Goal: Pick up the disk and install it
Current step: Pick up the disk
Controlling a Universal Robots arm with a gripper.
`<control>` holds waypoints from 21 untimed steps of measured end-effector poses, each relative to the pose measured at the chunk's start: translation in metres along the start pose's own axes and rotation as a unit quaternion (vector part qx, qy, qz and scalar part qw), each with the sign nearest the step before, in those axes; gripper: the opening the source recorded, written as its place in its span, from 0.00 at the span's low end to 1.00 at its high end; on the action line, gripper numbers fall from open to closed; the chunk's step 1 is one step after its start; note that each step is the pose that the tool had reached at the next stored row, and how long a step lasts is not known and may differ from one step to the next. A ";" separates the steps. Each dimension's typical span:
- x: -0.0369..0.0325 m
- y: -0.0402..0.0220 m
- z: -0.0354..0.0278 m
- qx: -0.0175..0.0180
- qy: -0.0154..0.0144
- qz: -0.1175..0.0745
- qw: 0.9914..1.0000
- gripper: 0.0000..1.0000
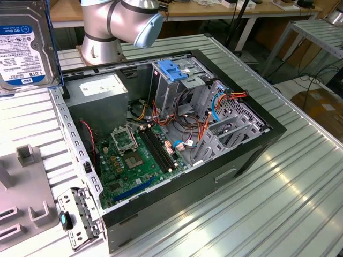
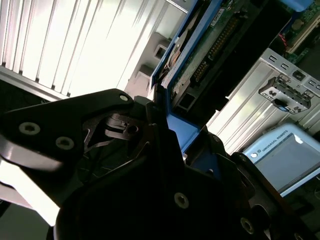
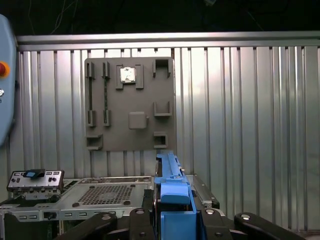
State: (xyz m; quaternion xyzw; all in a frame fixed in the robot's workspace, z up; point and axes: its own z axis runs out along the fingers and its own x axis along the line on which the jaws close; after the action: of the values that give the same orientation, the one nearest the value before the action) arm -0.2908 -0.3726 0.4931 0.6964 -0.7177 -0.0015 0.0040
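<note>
Flat, white-labelled, blue-railed disk

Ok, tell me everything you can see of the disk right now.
The disk is held up clear of the table, its blue plastic rail clamped between the jaws of the gripper. The exterior view shows its silver metal face with a white-and-blue label; the second wrist view shows its dark circuit board side.

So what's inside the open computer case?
Green motherboard, grey power supply, loose cables, and a metal drive cage with a blue latch. The cage's walls hide its bays. The gripper holds the disk outside.
</note>
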 end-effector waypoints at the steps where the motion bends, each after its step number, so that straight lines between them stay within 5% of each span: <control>1: 0.0000 -0.0009 0.0000 0.000 0.000 0.000 1.000 0.37; 21: -0.0005 -0.0169 -0.0001 0.000 0.000 0.000 1.000 0.37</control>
State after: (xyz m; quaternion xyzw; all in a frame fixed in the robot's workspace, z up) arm -0.2740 -0.3726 0.4931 0.6963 -0.7177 -0.0015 0.0040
